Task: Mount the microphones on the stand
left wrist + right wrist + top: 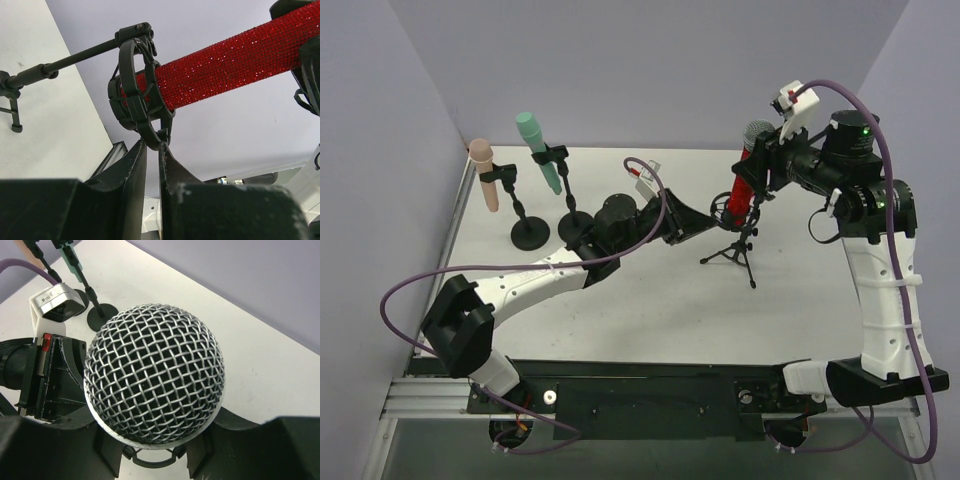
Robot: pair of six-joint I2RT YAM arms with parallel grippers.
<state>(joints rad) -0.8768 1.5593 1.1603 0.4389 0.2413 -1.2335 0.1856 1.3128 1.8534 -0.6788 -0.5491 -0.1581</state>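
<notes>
Red microphone (740, 200) gripped in right claw (758, 168).

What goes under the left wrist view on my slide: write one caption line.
Left gripper pinches the black clip on the stand arm, with the glittery red microphone running through it.

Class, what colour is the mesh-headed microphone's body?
The microphone body is glittery red, shown best in the left wrist view.
</notes>
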